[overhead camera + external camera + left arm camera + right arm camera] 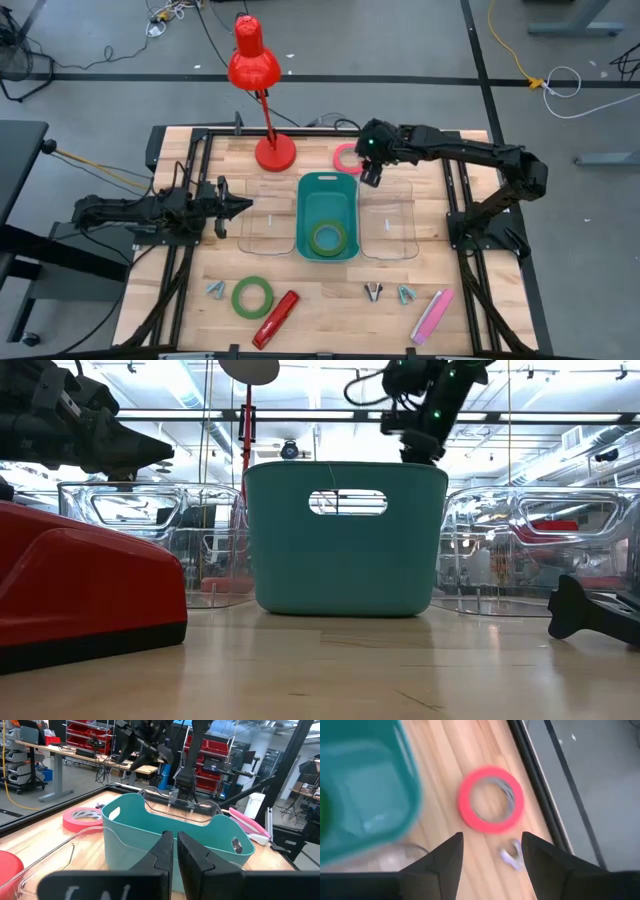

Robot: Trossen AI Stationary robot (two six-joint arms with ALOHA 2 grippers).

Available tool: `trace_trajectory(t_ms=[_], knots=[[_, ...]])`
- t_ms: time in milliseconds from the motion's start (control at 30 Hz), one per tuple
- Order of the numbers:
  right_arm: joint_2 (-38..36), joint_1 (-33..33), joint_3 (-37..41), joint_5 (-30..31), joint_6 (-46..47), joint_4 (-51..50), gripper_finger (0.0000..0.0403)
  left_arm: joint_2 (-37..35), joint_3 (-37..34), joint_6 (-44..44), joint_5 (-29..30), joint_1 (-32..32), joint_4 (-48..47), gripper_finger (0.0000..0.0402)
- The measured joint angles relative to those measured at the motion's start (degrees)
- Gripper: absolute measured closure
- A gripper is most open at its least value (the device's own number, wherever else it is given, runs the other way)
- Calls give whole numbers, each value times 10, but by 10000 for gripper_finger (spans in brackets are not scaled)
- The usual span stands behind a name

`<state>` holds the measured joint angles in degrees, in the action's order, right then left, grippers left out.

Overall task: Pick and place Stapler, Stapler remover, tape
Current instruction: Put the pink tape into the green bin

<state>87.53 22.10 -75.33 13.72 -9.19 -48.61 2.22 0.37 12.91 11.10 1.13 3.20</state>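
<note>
A pink tape roll (347, 158) lies flat on the table by the far edge; it also shows in the right wrist view (491, 799). My right gripper (370, 176) is open and empty, above the table just right of that roll. A green tape roll (328, 238) lies in the teal bin. Near the front edge lie another green roll (252, 296), a red stapler (277, 318), a pink stapler (432, 315) and three staple removers (373, 291). My left gripper (240, 207) is shut and empty, left of the bin.
Clear plastic containers (268, 225) (388, 225) stand on either side of the bin. A red desk lamp (272, 150) stands at the far edge, left of the pink roll. A small pale object (511, 855) lies beside the pink roll. Black rails frame the table.
</note>
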Motion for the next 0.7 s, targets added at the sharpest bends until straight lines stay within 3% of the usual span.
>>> trace_trajectory(t_ms=[300,700], knots=[[0,78,0,2,-77,-37,200,0,0,0,0,0,0,374],[3,176,7,-108,-183,-37,200,0,0,0,0,0,0,374]])
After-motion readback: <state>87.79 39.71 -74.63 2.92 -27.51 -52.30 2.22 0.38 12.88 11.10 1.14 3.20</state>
